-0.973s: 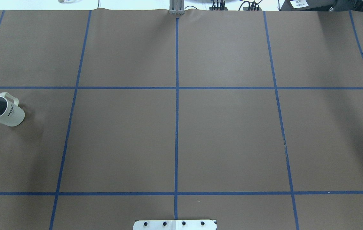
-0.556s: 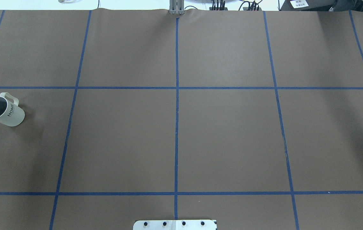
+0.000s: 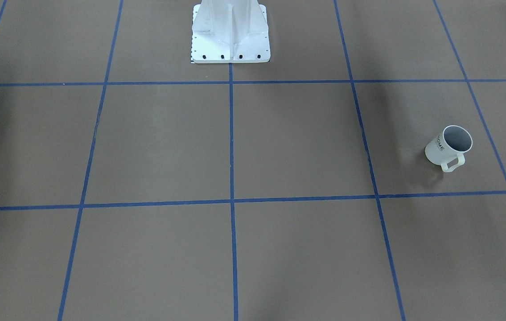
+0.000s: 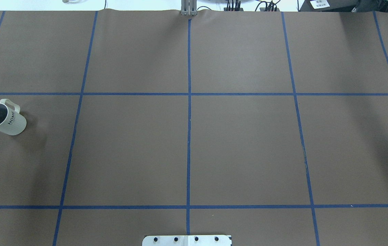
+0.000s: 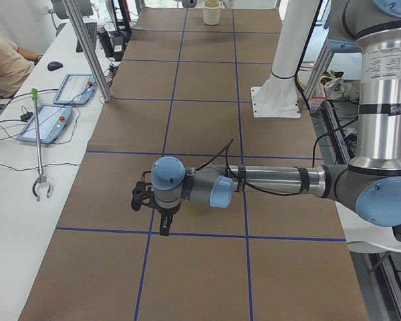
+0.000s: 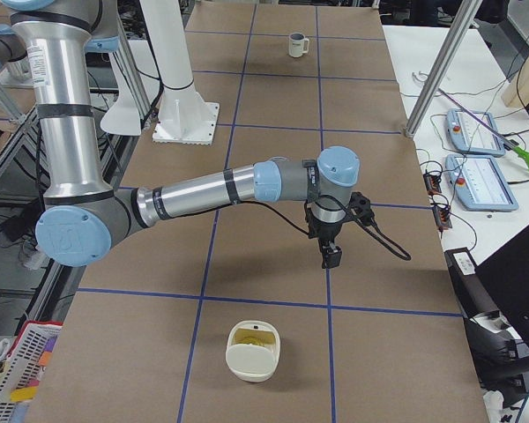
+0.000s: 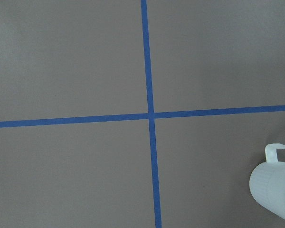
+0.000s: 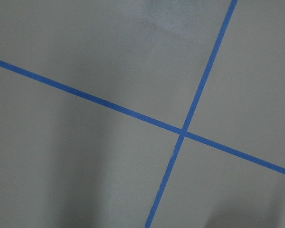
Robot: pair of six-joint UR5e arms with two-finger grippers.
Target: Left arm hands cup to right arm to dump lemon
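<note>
Brown table (image 4: 241, 150), blue grid | left tool (image 5: 163, 226), right tool (image 6: 332, 256): opening cannot be told | cup (image 4: 4, 118) stands upright, alone, at table's far left | lemon not made out | left tool should pinch rim opposite handle, keeping cup level

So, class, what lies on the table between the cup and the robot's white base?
Between cup and base only bare brown covering with blue tape lines, per the front-facing view.
</note>
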